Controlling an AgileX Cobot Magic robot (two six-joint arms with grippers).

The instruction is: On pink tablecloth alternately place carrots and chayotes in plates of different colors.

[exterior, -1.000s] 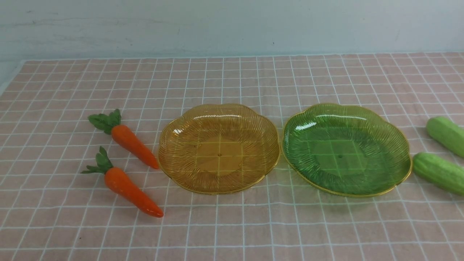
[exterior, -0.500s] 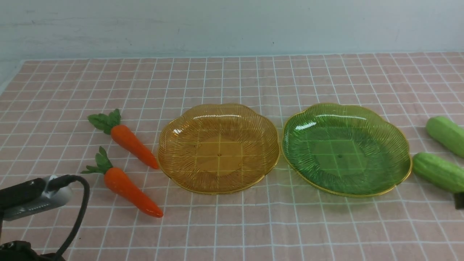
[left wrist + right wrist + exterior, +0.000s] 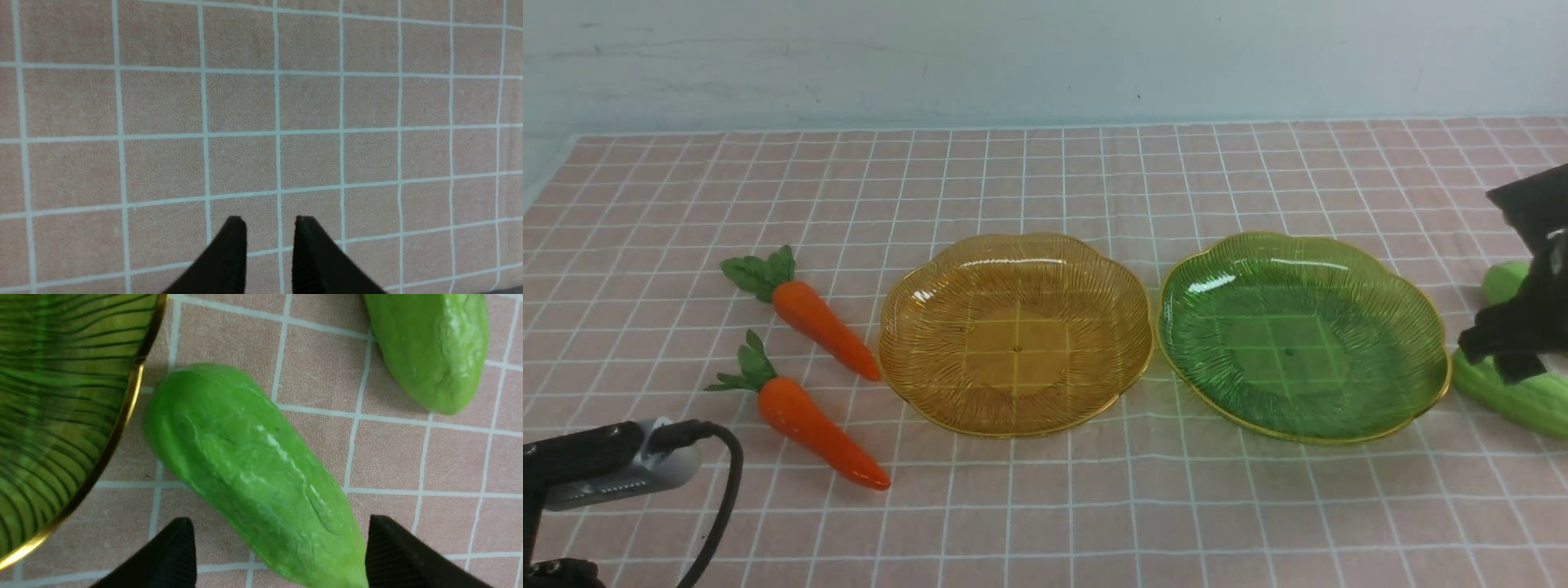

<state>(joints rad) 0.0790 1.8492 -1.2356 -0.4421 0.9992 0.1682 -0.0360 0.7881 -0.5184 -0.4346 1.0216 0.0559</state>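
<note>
Chayote [image 3: 253, 473] sits just under the wide-open right hand [image 3: 280, 522], not held yet; go straight down and squeeze its fat middle softly so it cannot slip

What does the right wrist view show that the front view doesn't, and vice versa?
Right wrist only: the right gripper with jaws open, astride the near chayote at its end, not closed on it.
Front only: the far carrot, the near carrot, the amber plate, the left arm.
Both: the green plate, the near chayote, the far chayote, the pink tablecloth.
</note>
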